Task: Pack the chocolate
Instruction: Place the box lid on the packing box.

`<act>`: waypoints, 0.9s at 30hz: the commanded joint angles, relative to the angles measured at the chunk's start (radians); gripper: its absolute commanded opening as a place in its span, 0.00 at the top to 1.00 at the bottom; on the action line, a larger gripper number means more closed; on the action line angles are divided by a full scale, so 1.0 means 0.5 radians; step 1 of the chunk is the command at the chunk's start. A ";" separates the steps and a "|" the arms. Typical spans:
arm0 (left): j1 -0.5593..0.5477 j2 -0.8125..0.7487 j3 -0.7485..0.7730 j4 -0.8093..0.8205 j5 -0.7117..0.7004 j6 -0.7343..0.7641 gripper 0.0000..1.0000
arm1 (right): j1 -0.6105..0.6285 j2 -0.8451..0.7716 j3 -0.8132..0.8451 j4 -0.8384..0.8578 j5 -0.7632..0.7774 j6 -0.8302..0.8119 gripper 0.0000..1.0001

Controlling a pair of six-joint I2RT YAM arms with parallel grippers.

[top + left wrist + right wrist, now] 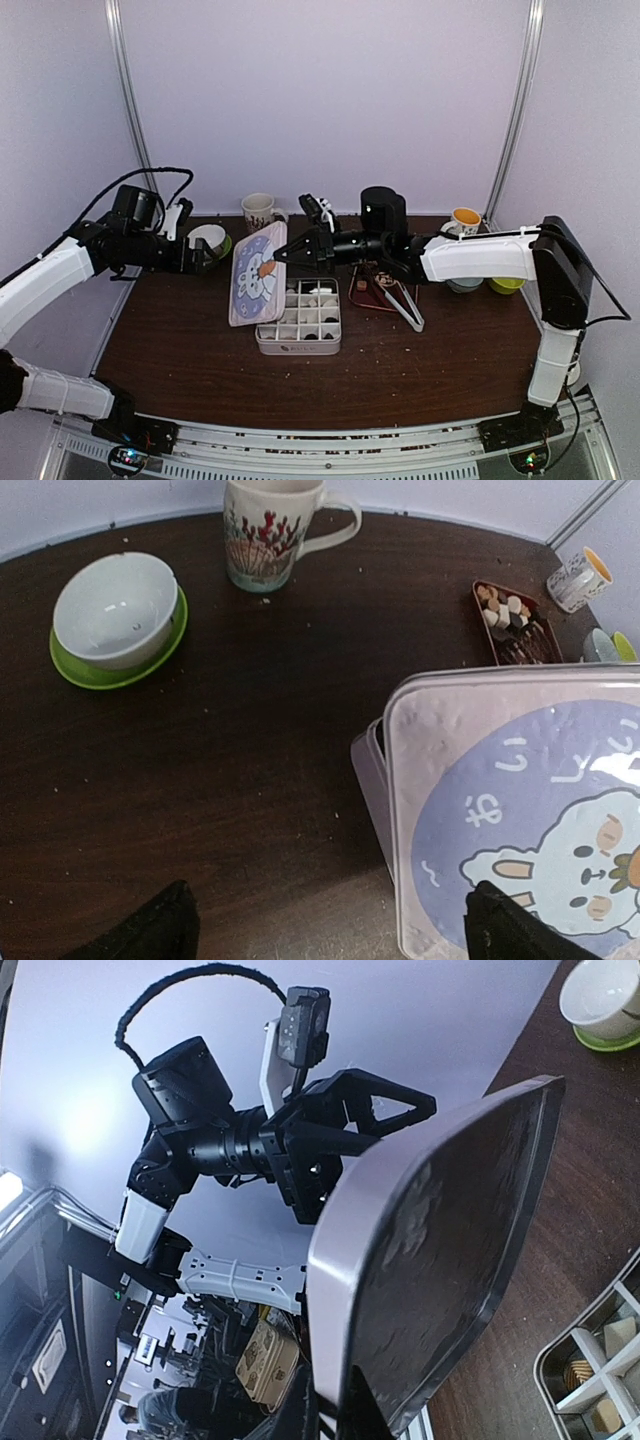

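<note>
Left wrist view: on the lid [440, 735] I read white Japanese hiragana arched above a cartoon rabbit [570, 870], apparently "おいしい", with a wave dash below. Top view: the box [297, 348] bears a small front mark, illegible to me.

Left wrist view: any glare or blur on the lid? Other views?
Left wrist: glare streak on the lid near the right edge, print otherwise sharp. Right wrist: lid close and soft, bright wall behind. Top external: even light, no glare.
</note>
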 commanded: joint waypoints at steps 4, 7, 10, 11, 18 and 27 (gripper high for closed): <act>0.013 0.098 -0.184 0.243 0.313 -0.017 0.07 | -0.034 0.080 -0.095 0.228 -0.023 0.160 1.00; 0.013 0.151 -0.277 0.375 0.472 -0.073 0.09 | -0.059 0.092 -0.138 0.140 -0.005 0.091 1.00; 0.012 0.217 -0.352 0.464 0.574 -0.109 0.12 | -0.094 0.094 -0.195 0.110 -0.006 0.047 1.00; 0.012 0.228 -0.379 0.513 0.596 -0.113 0.12 | -0.107 0.095 -0.207 0.104 -0.012 0.036 1.00; 0.010 0.292 -0.525 0.728 0.661 -0.138 0.12 | -0.171 0.098 -0.242 0.000 -0.011 -0.063 0.98; 0.010 0.410 -0.650 0.976 0.743 -0.183 0.13 | -0.229 0.149 -0.249 -0.023 -0.047 -0.094 0.95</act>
